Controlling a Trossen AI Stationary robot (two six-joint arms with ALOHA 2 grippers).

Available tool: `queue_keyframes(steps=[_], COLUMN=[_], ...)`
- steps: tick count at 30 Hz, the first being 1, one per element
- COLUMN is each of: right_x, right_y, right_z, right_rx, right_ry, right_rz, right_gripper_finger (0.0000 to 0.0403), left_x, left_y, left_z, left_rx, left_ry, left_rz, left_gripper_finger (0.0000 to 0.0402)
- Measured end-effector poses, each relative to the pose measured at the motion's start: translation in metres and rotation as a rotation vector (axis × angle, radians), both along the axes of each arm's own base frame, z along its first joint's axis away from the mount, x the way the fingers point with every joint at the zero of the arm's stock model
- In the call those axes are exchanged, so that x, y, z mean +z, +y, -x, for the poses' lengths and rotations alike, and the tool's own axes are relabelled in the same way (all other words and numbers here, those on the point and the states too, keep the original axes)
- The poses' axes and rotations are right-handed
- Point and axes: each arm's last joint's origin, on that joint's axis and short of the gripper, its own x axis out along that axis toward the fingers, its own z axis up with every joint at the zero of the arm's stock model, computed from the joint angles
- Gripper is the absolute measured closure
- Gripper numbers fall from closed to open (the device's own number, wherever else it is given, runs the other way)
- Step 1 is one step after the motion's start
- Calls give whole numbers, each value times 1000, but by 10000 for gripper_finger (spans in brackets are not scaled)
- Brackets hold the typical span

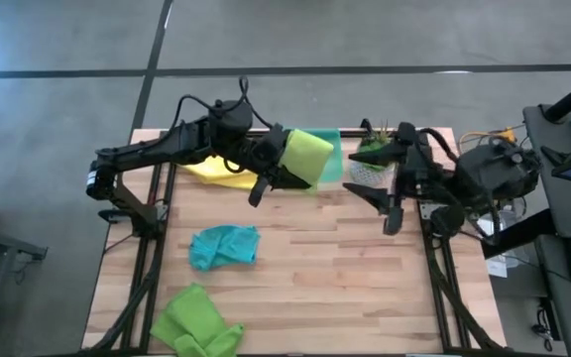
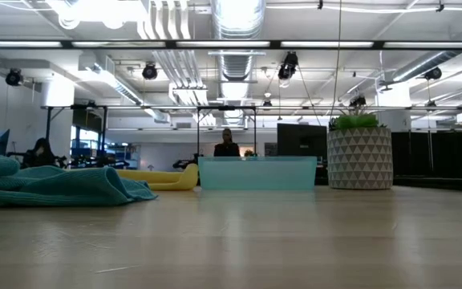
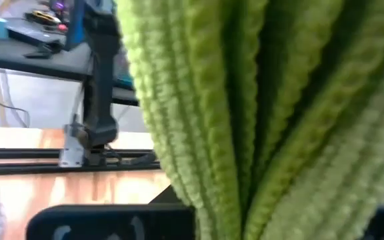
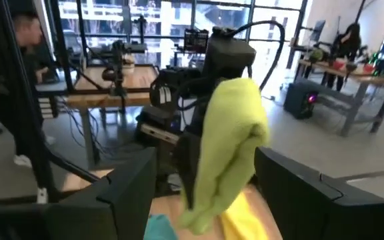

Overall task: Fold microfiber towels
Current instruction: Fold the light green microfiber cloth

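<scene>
Both arms are dark, near-black, built of slim tubular links joined by bulkier rounded housings. A black cable loops free above the left arm's (image 1: 181, 139) wrist housing, behind its two long, flat, tapering fingers. The right arm (image 1: 464, 174) shows a bulky rounded housing behind its own dark, blade-like fingers (image 4: 129, 190), with thin cables alongside.

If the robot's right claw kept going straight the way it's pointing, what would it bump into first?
Probably the lime green towel hanging from the left gripper. It sits straight ahead between the right gripper's open fingers, with nothing in between, though the distance is hard to judge.
</scene>
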Motion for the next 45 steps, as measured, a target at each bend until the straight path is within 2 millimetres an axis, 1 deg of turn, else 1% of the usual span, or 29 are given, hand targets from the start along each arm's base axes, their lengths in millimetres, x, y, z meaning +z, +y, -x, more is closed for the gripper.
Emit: queue_keyframes(steps=[7,11,15,18,22,25,30,33,40,42,45], right_x=[-17,-19,-20,-25,-32,-32,-37,-39,-41,-41,-41], right_y=[-4,-8,-14,-20,-27,-33,-42,-47,-49,-49,-48], right_z=[-16,-21,-20,-21,-27,-32,-42,-48,-53,-53,-53], right_rx=[-63,-82,-96,-103,-75,-36,-42,3,29,38,51], right_ry=[-4,-59,-110,-131,-155,-188,-209,-227,-250,-248,-244], right_rz=[-155,-185,-210,-238,-269,-284,-271,-291,-280,-276,-274], right_gripper_finger=[130,108,88,78,71,73,75,76,79,92,129], left_x=[3,5,6,7,10,12,12,12,12,12,12], left_y=[1,1,1,1,0,-1,-1,-1,-1,-1,-1], left_z=[0,1,2,4,7,8,9,9,9,9,9], left_rx=[25,39,47,46,45,44,43,41,41,41,41], left_ry=[-34,-38,-44,-50,-61,-71,-71,-71,-71,-71,-71], left_rz=[-8,-12,-19,-20,-21,-22,-22,-22,-22,-22,-22], left_gripper_finger=[397,397,397,398,398,398,398,398,398,398,398])
